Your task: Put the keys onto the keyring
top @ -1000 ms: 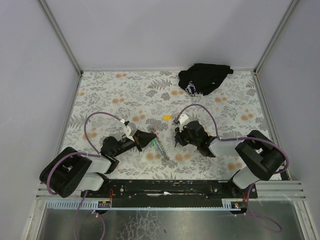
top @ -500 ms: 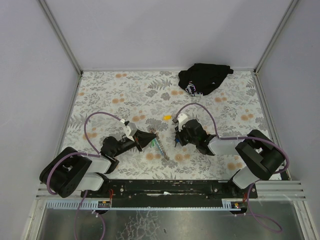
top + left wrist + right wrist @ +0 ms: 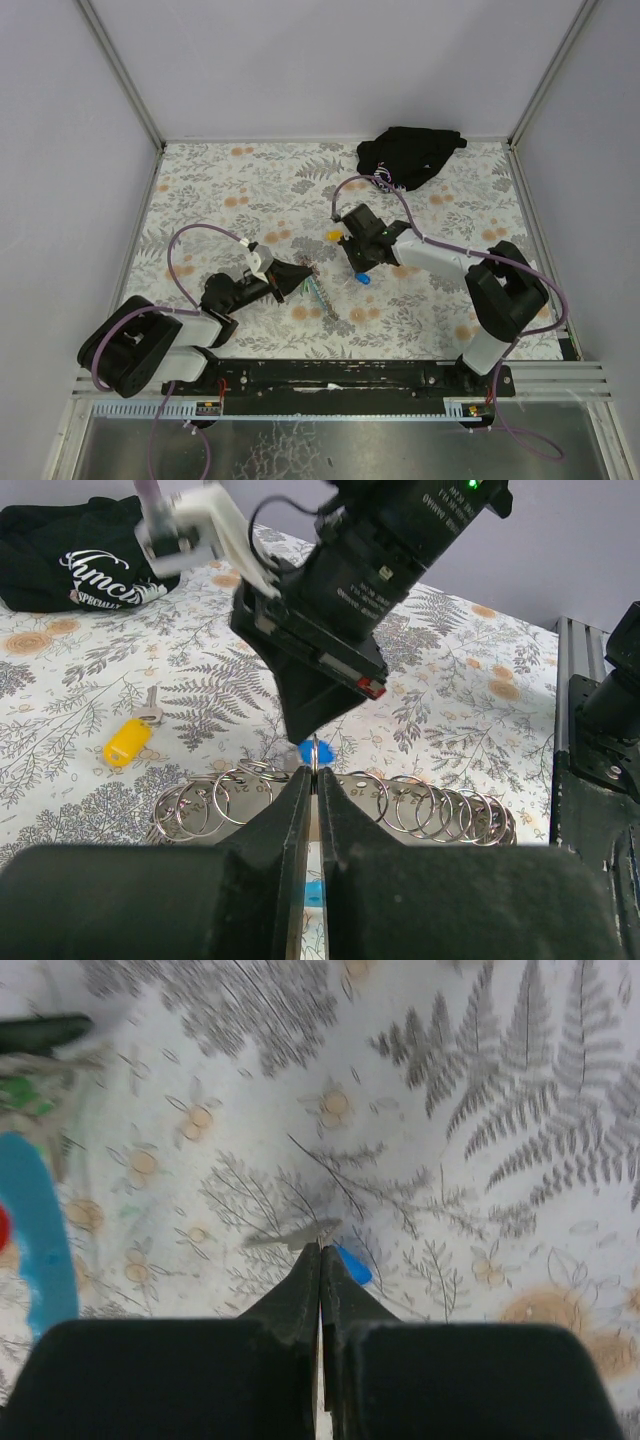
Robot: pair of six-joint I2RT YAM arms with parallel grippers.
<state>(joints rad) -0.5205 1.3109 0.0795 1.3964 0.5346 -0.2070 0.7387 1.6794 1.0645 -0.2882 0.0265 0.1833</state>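
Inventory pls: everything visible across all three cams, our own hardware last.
table cover: one, white with grey ferns and orange flowers, under everything.
walls: three, pale grey, on three sides.
black cloth bundle: one, black with white lettering, far right corner.
yellow-tagged key: one, silver and yellow, centre, lying free.
keyring: one stack of silver rings on light-blue strap, near centre-left.
blue-tagged key: one, silver and blue, right of keyring.
left gripper: one, black, fingers shut on keyring.
right gripper: one, black, fingers shut above blue-tagged key.
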